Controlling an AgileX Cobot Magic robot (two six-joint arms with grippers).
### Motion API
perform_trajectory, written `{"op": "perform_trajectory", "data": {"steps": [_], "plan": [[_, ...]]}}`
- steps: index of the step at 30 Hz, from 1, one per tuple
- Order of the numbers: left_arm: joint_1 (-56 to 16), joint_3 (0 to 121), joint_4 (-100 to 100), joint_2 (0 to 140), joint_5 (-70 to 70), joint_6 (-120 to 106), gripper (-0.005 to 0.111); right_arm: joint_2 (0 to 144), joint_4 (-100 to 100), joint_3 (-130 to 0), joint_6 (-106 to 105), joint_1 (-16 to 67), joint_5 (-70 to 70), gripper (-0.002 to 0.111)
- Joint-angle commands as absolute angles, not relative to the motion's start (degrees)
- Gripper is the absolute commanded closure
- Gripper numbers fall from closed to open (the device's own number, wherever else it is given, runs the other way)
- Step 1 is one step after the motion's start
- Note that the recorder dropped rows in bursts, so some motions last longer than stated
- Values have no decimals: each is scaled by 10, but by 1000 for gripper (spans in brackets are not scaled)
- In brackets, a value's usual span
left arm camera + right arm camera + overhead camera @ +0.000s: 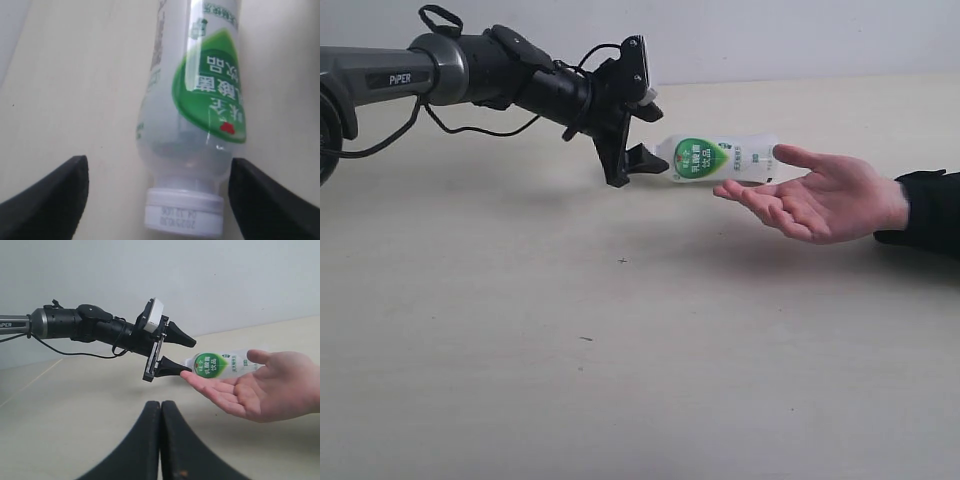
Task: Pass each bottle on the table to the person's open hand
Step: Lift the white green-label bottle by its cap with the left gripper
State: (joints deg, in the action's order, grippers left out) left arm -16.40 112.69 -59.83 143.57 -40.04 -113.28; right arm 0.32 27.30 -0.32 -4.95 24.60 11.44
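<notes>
1. Far left: black arm, stretched level above the pale counter and pointing right.

2. Left tool, at the arm's end. The jaws are spread wide and clamp nothing. In the left wrist view, one finger stands well clear of the bottle. The other lies just beside the bottle's shoulder, and contact there cannot be told.

3. Bottle, white with a green label, lying on its side on the counter. Its white cap sits between the left tool's open jaws. Its base end rests on the counter behind the hand.

4. Hand, right of the bottle, palm up and open, thumb beside the bottle's base. A dark sleeve covers the wrist.

5. Right tool, seen in its own wrist view only. Its fingers are pressed together with nothing between them, well apart from the bottle.
</notes>
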Motion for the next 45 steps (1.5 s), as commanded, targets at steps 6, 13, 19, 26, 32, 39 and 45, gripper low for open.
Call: {"op": "perform_trajectory", "data": {"steps": [6,13,19,26,32,39,45], "plan": [[-165,1128,-607,1440,-407,-1140,33,0,270,0,-54,247,115,108],[-167,1128,-606,1449,-424,-1150,33,0,270,0,-54,247,115,108],[-167,1128,-606,1460,-412,-1153,33,0,270,0,-54,247,115,108],[-167,1128,-602,1465,-406,-1153,33,0,270,0,-54,247,115,108],[-167,1128,-602,1465,-395,-1153,33,0,270,0,-54,247,115,108],[-167,1128,-602,1465,-395,-1153,33,0,270,0,-54,247,115,108],[-167,1128,-602,1465,-395,-1153,33,0,270,0,-54,247,115,108]]}}
